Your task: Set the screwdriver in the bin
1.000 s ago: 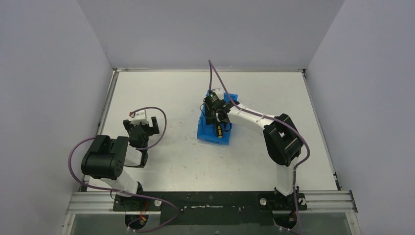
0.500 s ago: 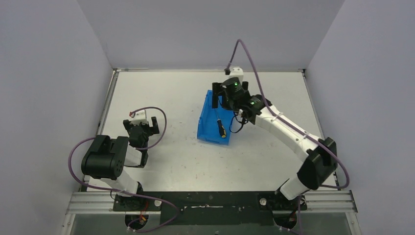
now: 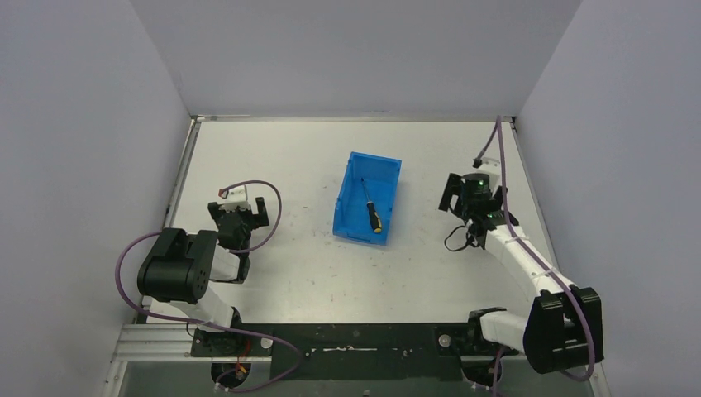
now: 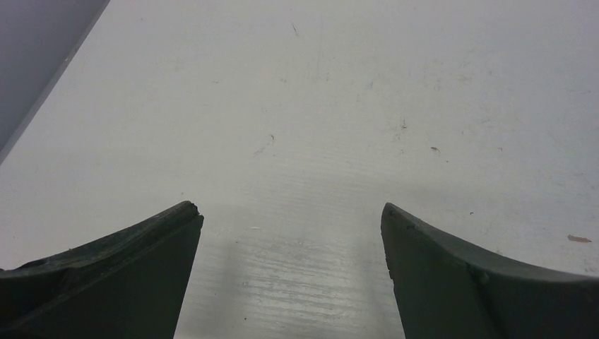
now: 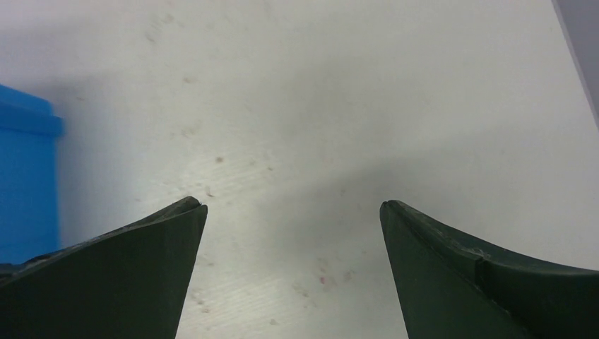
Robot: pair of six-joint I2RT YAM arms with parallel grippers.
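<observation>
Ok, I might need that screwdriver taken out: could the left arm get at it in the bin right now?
Probably yes, from above: the screwdriver lies uncovered in the open-topped bin, the left claw is open, and the right claw sits off beyond the bin's other side.

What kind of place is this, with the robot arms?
Most likely a robot test booth in a lab. A left arm and a right arm are bolted at the edge of a white table, plain grey walls box it in, and a blue bin holds a screwdriver.
</observation>
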